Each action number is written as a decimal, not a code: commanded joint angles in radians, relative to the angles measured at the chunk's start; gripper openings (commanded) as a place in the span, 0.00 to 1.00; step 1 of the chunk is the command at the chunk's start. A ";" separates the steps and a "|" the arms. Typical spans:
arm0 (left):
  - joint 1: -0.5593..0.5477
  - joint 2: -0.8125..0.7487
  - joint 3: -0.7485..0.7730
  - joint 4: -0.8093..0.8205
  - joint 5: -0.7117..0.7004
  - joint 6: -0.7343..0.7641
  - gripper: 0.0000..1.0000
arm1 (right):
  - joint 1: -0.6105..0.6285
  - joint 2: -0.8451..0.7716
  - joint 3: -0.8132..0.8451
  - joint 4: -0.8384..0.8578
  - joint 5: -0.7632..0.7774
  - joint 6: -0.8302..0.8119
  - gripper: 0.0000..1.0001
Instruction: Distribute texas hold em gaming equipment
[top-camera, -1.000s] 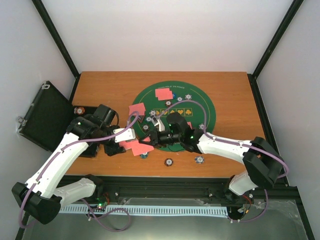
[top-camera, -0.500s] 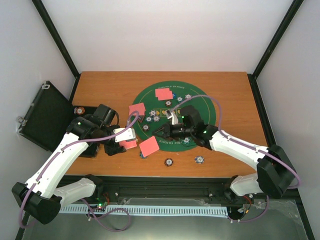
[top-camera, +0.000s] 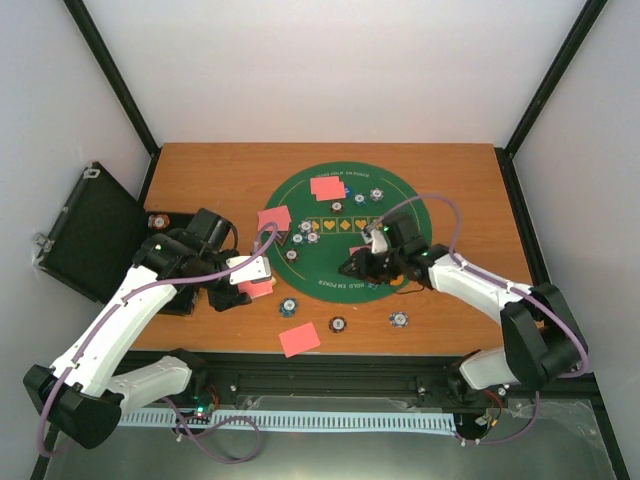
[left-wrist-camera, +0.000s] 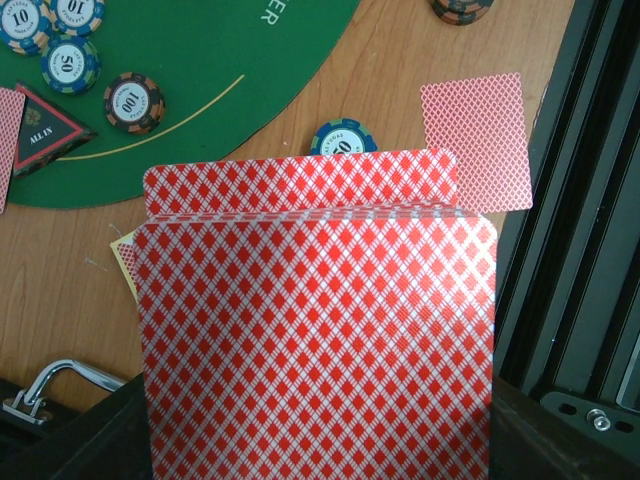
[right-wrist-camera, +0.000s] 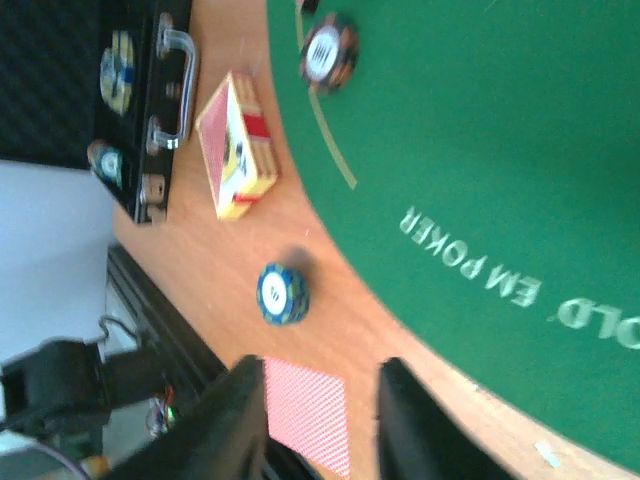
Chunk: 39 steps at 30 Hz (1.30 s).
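Observation:
My left gripper (top-camera: 243, 283) is shut on a deck of red-backed playing cards (left-wrist-camera: 315, 340) held over the table's left front; the deck hides the fingers in the left wrist view. A single red-backed card (top-camera: 299, 339) lies face down near the front edge and also shows in both wrist views (left-wrist-camera: 475, 140) (right-wrist-camera: 305, 410). My right gripper (top-camera: 352, 268) is open and empty above the green mat's (top-camera: 400, 210) front rim. A blue chip (top-camera: 288, 306) sits beside the loose card. Two pairs of cards (top-camera: 326, 186) (top-camera: 274, 218) lie at the mat's far and left edges. A black triangle marker (left-wrist-camera: 45, 135) lies on the mat.
The black hinged case (top-camera: 90, 230) lies open at the left, its handle (left-wrist-camera: 50, 385) near the deck. A yellow card box (right-wrist-camera: 237, 145) lies under my left gripper. Chips (top-camera: 338, 324) (top-camera: 398, 319) sit on the wood in front, more chips (left-wrist-camera: 133, 100) on the mat.
My right gripper took a card from beside the deck, carried it toward the front, let it go, and drew back over the mat. The card now lies near the front edge. The left arm stayed still.

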 joint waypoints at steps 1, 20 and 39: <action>0.001 -0.013 0.003 0.012 -0.003 0.029 0.12 | 0.140 0.021 -0.010 -0.025 0.053 -0.066 0.43; 0.001 -0.007 0.002 0.015 0.012 0.025 0.12 | 0.370 0.061 0.077 0.382 -0.082 0.212 0.71; 0.001 0.003 0.012 0.013 0.014 0.027 0.12 | 0.489 0.309 0.282 0.522 -0.090 0.326 0.76</action>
